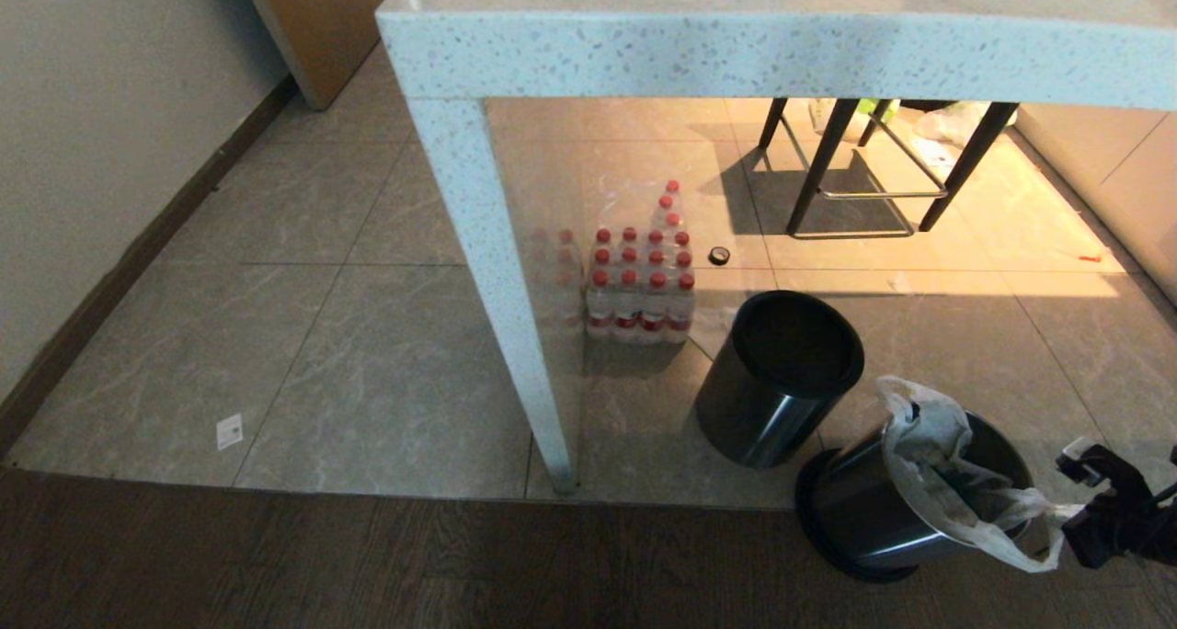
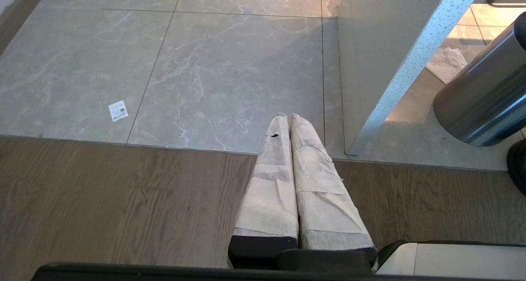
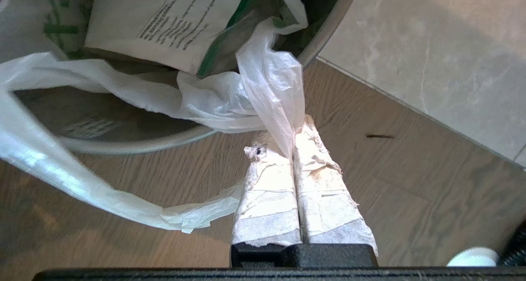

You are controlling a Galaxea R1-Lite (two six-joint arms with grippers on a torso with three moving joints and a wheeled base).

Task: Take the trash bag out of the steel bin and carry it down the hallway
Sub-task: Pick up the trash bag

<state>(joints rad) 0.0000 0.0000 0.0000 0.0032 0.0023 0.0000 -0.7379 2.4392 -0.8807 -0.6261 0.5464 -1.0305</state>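
Right gripper fills the lower middle of the right wrist view, taped fingers pressed together on a twist of the trash bag. In the head view it sits at the far lower right edge, just beside the steel bin. Bag is still inside the bin, handle draped over the rim toward the gripper. A darker bin stands near, upper left of it. Left gripper idle, fingers together, holding nothing, over the tile and wood floor. Progress: grasp made; lifting the bag out and the carry down the hallway are not yet done.

White trash bag lining steel bin.
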